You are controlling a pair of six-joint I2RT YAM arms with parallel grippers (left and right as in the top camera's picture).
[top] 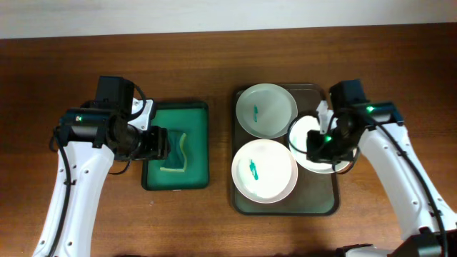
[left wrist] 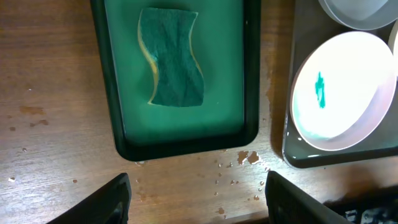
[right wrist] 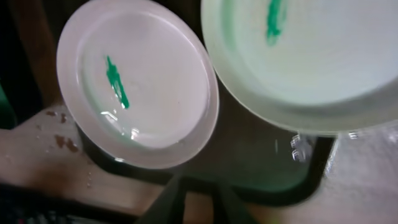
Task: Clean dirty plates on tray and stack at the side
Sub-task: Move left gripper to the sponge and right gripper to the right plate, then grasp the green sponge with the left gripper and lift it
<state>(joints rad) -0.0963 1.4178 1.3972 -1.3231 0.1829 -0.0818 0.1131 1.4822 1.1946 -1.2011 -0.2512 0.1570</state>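
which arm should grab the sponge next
Left. The left gripper is open at the green tray's edge, the sponge lying just ahead of it. The right gripper is over the plates on the dark tray, farther from the sponge.

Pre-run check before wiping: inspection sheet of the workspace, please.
Surface: wooden table, specks near green tray.
Job's things: tray holds three plates; back plate and front plate teal-smeared; third plate partly hidden.
For wiping: sponge in green tray.
Grippers: left gripper open, by green tray; right gripper over third plate, nearly closed.
Cables: black cable looped on left arm.
Surroundings: pale wall behind table.
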